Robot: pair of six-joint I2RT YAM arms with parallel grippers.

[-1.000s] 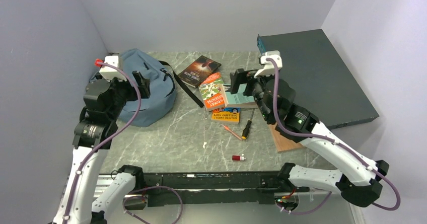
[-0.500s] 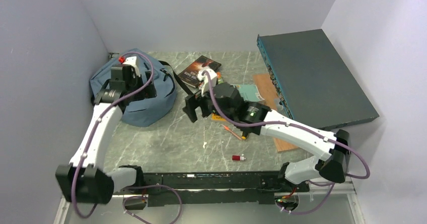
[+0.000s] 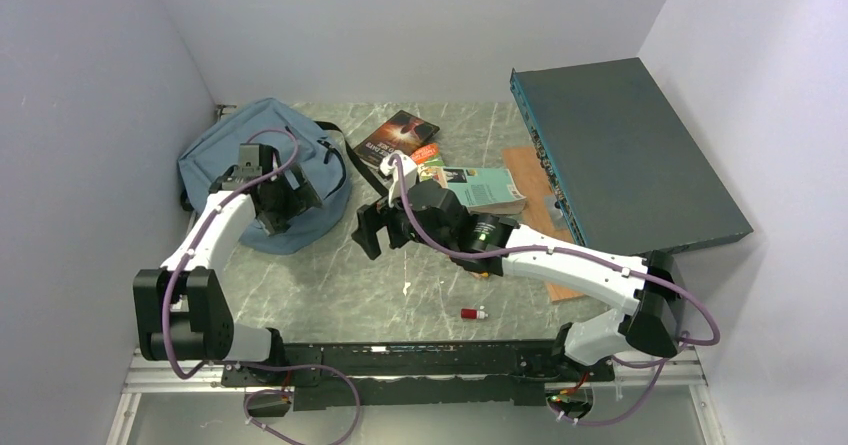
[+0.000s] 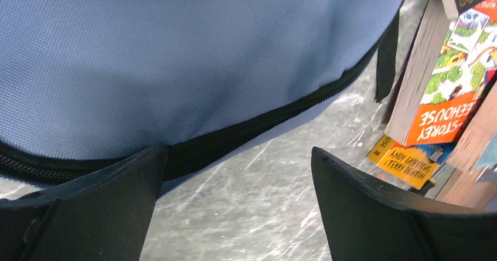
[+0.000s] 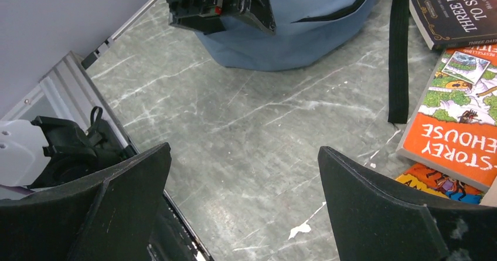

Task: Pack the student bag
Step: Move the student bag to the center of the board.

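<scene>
- The student bag (image 3: 215,150), soft and dusty blue, lies slumped at the far left of the desk (image 3: 330,285), close to the left wall.
- The left end effector (image 4: 237,155) hovers low at the bag's near edge, jaws spread wide and holding nothing. The black zipper (image 4: 234,135) runs just beyond its fingertips and looks shut along the stretch in view.
- The right end effector (image 5: 243,152) hangs over bare desk between the bag and the books, equally wide open and empty.
- Risk: the fabric is limp and no zipper pull is visible. Jaws that close here may pinch a loose fold, so the bag bunches or slides instead of opening.
- Risk: the two arms sit near each other beside the bag. If both reach in together, they could collide.
- Risk: a black strap (image 5: 400,50) trails across the desk, ending just beside the orange book (image 5: 457,120). Dragging the bag could sweep the strap into the books, or a finger could snag it.
- Risk: the books overlap and lie flat, so a finger may push one along rather than get under it.
- Risk: a small red item (image 3: 472,313) lies toward the front edge, where a sweeping arm could knock it off.
</scene>
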